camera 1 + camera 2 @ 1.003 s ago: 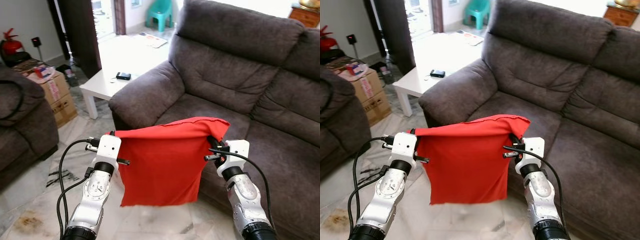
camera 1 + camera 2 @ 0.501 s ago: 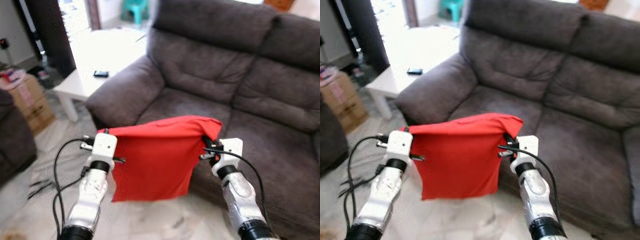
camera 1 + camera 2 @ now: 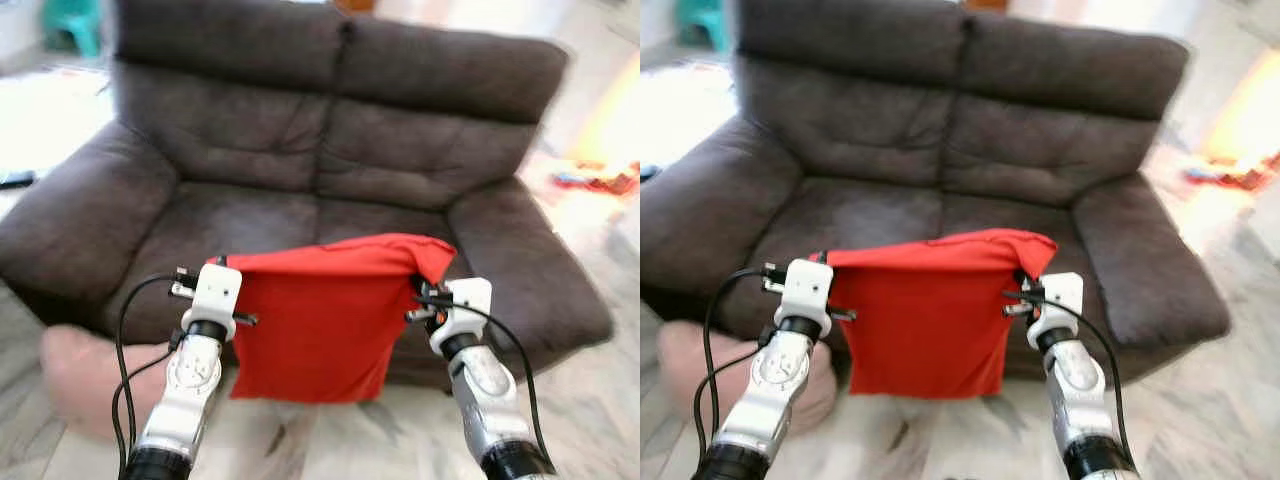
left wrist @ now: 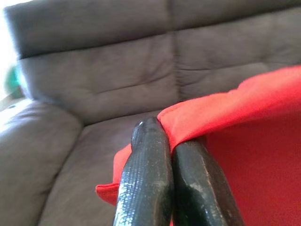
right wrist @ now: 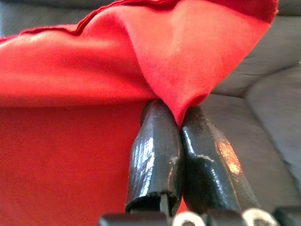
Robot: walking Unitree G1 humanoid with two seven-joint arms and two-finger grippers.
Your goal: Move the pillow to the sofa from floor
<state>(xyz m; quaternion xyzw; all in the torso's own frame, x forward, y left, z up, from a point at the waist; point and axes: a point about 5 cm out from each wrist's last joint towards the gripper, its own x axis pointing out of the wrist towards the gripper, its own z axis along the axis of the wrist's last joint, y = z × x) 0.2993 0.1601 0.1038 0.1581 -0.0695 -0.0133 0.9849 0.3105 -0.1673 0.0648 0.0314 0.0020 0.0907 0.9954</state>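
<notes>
1. While the head views are blurred, the sofa (image 3: 330, 150) is plain to see: a dark grey-brown two-seater with padded arms, spanning most of the scene ahead of the robot, its seat cushions just beyond and below the raised arms.
2. The floor (image 3: 600, 400) is pale marble-like tile, in view in front of the sofa and off to the right side.
3. A limp red cloth hangs in the air in front of the sofa's seat edge, off the floor. Its top edge is stretched between the two arms and folds over a little, and the rest drapes straight down.
4. A pinkish rounded shape (image 3: 85, 375) lies low on the floor at the left, by the sofa's front corner; it is the pillow, though blurred.
5. The left pincer (image 4: 164, 141) is clenched on the cloth's top left corner, the red cloth pinched between its black fingers, with the sofa's backrest beyond.
6. The right pincer (image 5: 183, 125) is clenched on the top right corner, a fold of red cloth caught between its fingers and bunching above them.
</notes>
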